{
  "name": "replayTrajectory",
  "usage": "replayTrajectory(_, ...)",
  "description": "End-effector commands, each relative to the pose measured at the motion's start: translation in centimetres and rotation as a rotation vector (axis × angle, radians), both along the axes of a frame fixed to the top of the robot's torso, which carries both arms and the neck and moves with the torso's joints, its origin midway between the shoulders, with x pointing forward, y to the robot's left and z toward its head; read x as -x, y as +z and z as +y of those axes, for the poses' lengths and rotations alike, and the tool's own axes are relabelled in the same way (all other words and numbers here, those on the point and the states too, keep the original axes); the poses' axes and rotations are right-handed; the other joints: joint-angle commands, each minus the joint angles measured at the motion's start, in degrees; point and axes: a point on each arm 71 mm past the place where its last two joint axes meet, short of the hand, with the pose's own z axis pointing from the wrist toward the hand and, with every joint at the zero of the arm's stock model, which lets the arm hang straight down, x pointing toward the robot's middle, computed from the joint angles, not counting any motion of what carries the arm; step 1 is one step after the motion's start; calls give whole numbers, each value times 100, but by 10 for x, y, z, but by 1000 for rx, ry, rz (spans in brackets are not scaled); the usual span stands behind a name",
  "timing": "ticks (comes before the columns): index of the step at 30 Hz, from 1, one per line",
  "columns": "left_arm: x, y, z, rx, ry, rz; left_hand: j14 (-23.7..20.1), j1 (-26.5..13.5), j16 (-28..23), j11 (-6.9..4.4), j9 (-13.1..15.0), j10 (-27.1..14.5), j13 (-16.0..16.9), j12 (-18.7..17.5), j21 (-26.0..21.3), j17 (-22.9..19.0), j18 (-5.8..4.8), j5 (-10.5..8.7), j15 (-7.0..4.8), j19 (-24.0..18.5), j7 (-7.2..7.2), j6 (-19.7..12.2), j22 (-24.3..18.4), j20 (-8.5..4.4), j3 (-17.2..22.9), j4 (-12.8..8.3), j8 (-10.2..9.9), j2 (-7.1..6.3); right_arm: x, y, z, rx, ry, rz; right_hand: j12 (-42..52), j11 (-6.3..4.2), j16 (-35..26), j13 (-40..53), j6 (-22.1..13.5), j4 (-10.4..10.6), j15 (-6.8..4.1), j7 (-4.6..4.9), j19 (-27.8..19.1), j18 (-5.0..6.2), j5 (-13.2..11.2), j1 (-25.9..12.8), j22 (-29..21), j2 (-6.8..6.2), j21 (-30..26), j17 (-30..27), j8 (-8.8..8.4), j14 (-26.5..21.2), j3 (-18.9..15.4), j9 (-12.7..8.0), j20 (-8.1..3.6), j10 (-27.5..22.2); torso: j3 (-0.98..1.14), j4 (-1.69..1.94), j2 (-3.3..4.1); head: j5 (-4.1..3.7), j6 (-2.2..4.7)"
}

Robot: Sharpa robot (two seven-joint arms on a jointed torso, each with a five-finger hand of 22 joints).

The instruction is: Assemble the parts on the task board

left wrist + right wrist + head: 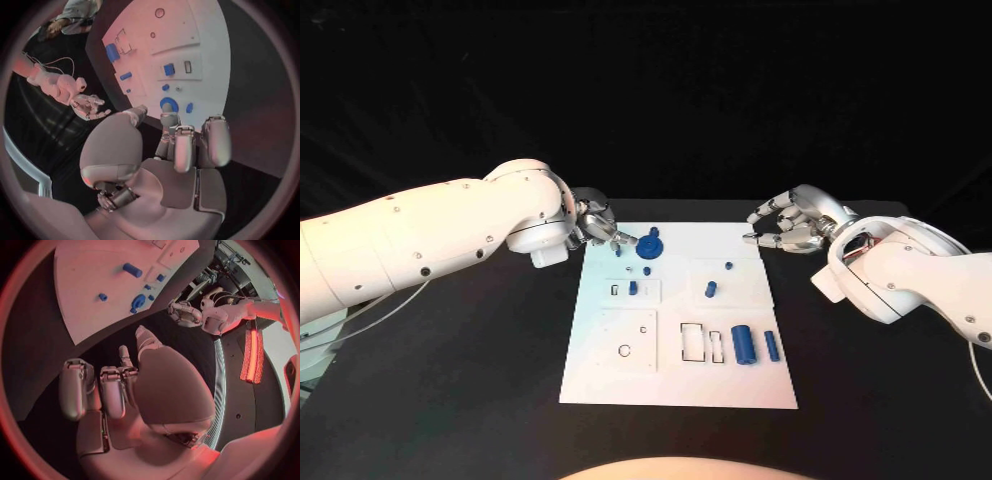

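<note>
The white task board [678,385] lies mid-frame on the black counter [473,400], blue parts [743,344] scattered over it. The left hand [596,222] sits at the board's upper left corner, beside a round blue part [649,246], fingers loosely curled, holding nothing. The right hand [788,225] hovers off the upper right corner, fingers curled and apart, empty.

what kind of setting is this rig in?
Likely a robotics lab test bench: a black table under a dark backdrop, a white task board with small blue parts laid out on it, and the left hand and right hand poised at its far corners.
</note>
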Motion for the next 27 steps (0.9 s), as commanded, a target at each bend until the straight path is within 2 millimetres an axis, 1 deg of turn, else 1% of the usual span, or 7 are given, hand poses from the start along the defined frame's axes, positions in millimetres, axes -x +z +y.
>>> replayTrajectory(1,-9,0,0,-13,-10,12,522,77,-18,5,-20,-37,-4,-23,-32,1348,77,-10,53,1,12,-15,4,48,25,-21,-42,15,0,0,1,8,14,-4,-22,-51,-38,1261,-31,12,-25,-28,75,63,23,-69,699,-4,-17,1238,31,529,28,-6,-43,340,-5,1,8,28,34)
replayTrajectory(5,-24,0,4,-28,16,-12,520,110,-20,13,-49,-44,-7,-18,-32,1345,77,-9,60,1,22,-23,6,57,47,-19,-74,26,0,0,1,8,13,-6,-21,-52,-39,1261,-34,12,-26,-28,79,62,19,-87,703,-1,-12,1236,36,528,27,-8,-43,341,-12,-10,16,57,66)
replayTrajectory(10,-43,-4,7,-48,50,-31,524,121,-15,15,-58,-34,12,-6,-23,1353,73,-9,63,14,24,-16,26,59,57,-17,-80,31,0,0,2,7,15,-6,-21,-52,-39,1261,-34,12,-26,-28,79,62,19,-87,703,-1,-12,1236,36,528,27,-8,-43,341,-10,-22,25,78,88)
replayTrajectory(14,-51,-9,8,-66,59,-24,533,123,-5,15,-62,-21,33,9,-13,1371,68,-10,65,29,24,-4,48,61,56,-16,-80,27,0,0,2,7,15,-7,-21,-52,-39,1261,-34,12,-26,-28,79,62,19,-87,703,-1,-12,1236,36,528,27,-8,-43,341,-5,-15,27,84,87)
replayTrajectory(18,-57,-16,7,-89,60,-2,531,103,-7,19,-78,-28,17,7,-10,1367,67,-15,68,34,26,17,55,66,38,-6,-87,3,0,0,2,7,15,-7,-21,-52,-39,1261,-34,12,-26,-28,79,62,19,-87,703,-1,-12,1236,36,528,27,-8,-43,341,-9,-11,28,77,71)
replayTrajectory(23,-63,-23,7,-104,62,13,529,97,-10,20,-81,-29,16,7,-10,1362,68,-15,68,33,27,19,54,67,34,-5,-89,0,0,0,2,6,15,-8,-21,-52,-39,1261,-34,12,-26,-28,79,62,19,-87,703,-1,-12,1236,36,528,27,-8,-43,341,-9,-25,39,149,68)
replayTrajectory(27,-66,-27,6,-114,62,19,527,96,-12,20,-84,-33,9,4,-12,1358,69,-15,69,30,28,21,50,68,32,-5,-91,-3,0,0,2,6,16,-8,-21,-52,-39,1261,-34,12,-26,-28,79,62,19,-87,703,-1,-12,1236,36,528,27,-8,-43,341,-13,-33,44,148,71)
